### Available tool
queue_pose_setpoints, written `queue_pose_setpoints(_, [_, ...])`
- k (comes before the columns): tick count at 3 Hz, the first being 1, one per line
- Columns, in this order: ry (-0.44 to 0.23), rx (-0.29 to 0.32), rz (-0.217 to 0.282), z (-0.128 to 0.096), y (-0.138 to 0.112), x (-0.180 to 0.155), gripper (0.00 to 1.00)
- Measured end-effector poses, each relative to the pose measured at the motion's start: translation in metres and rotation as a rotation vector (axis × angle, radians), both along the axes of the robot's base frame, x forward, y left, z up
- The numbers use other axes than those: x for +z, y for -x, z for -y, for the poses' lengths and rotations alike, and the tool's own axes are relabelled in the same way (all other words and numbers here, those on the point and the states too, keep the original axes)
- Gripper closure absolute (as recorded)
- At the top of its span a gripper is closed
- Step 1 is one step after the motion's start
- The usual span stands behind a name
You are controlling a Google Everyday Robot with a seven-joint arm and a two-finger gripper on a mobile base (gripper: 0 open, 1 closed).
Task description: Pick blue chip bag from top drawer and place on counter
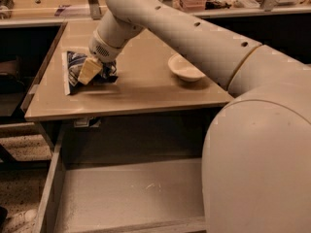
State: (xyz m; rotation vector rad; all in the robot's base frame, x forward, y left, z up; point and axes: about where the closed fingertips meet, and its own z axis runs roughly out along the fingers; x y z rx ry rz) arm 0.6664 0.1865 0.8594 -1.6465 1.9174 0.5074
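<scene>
The blue chip bag (73, 73) lies on the left part of the beige counter (146, 91), its white edge toward the counter's left side. My gripper (97, 71) is down on the bag's right half, touching it, with the arm reaching in from the upper right. The top drawer (126, 193) stands pulled open below the counter's front edge. Its grey bottom is bare where it shows, and my arm's body hides its right part.
A white bowl (185, 68) sits on the counter to the right of the gripper. A cluttered shelf (228, 1) runs along the back. The large arm housing (262, 149) fills the lower right. The drawer's left wall (48, 188) is thick and grey.
</scene>
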Motion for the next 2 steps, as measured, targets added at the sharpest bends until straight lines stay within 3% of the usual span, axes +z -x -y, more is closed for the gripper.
queue_pose_setpoints(1, [0.0,0.0,0.0,-0.0001,0.0,-0.0001,0.0])
queue_pose_setpoints(2, [0.0,0.0,0.0,-0.0001,0.0,-0.0001,0.0])
